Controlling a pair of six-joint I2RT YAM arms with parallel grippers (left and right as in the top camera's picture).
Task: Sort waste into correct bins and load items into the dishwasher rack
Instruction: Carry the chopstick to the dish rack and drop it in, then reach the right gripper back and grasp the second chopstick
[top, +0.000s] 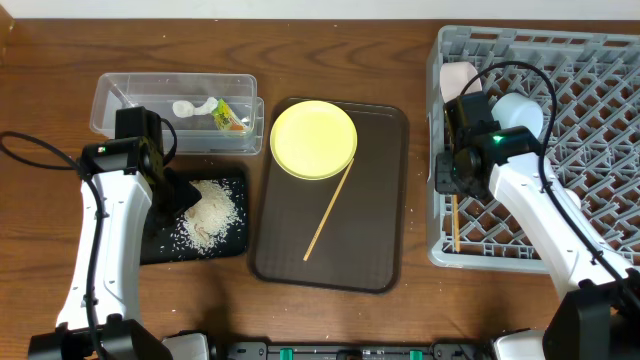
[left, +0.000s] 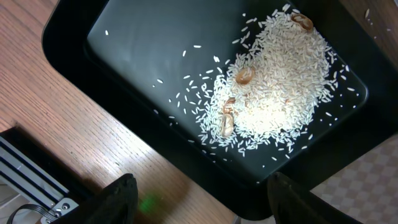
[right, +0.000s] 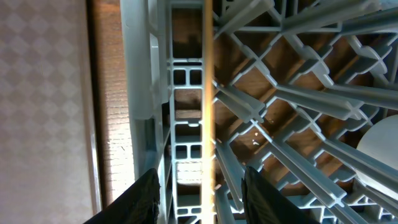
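The right gripper (right: 200, 180) is hanging over the left edge of the dish rack (right: 298, 81) with its two fingers standing apart. One chopstick (right: 208, 74) is running straight between them, with a gap showing on either side, so they are not pinching it. From overhead, that chopstick (top: 455, 222) is lying inside the rack (top: 600, 200) along its left wall. Two bowls are sitting further up in the rack: one pinkish bowl (top: 458, 78) in the top left corner and one light blue bowl (top: 520, 112) just beside it.

The left gripper (left: 202, 180) is hovering over the black tray (left: 143, 37), its fingers spread wide and holding nothing. One heap of rice (left: 280, 81) is lying in the tray with loose grains scattered around it and four brownish bits mixed in. Above the tray, one clear tub (top: 130, 95) is holding one white scrap (top: 190, 106) and one printed wrapper (top: 230, 117), side by side.

Between the two arms, one brown serving tray (top: 380, 250) is sitting on the wooden table (top: 40, 60). One yellow plate (top: 313, 138) is resting on its top left part, and a second chopstick (top: 328, 212) is lying slantwise below the plate, its upper end just beside the rim.
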